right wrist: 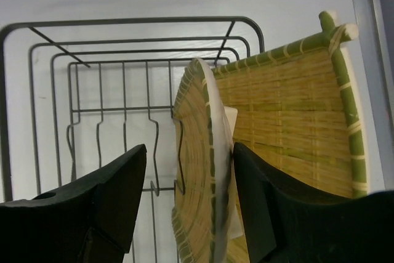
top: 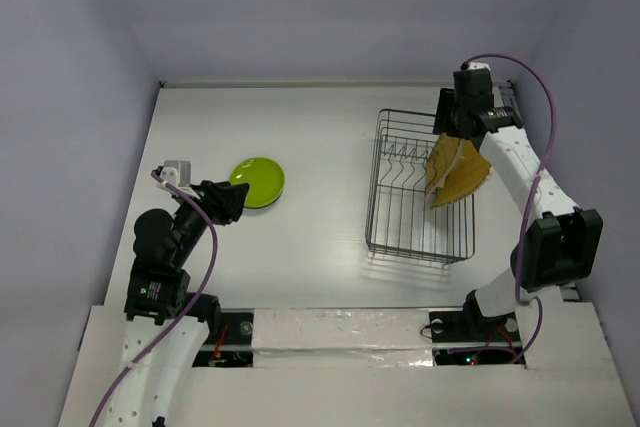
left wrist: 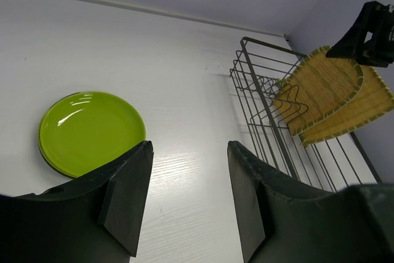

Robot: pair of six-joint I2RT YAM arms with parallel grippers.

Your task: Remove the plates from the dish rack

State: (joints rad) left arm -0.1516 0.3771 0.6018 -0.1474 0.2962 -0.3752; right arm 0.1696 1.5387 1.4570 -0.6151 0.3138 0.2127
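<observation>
A wire dish rack (top: 405, 222) stands at the right of the table. Two woven bamboo plates lean in its right side: a round one (right wrist: 200, 183) seen edge-on and a square one (right wrist: 295, 127) behind it. My right gripper (right wrist: 189, 149) is open and straddles the round plate's upper rim; its right finger (right wrist: 265, 201) touches the plate's back, while the left finger stands apart. A green plate (top: 258, 182) lies flat on the table to the left. My left gripper (left wrist: 189, 146) hovers open beside the green plate (left wrist: 89, 130), holding nothing.
The rack's left slots (right wrist: 111, 109) hold nothing. The back wall runs close behind the rack, and the right wall (top: 600, 97) is near the right arm. White tabletop (top: 320, 147) lies between the green plate and the rack.
</observation>
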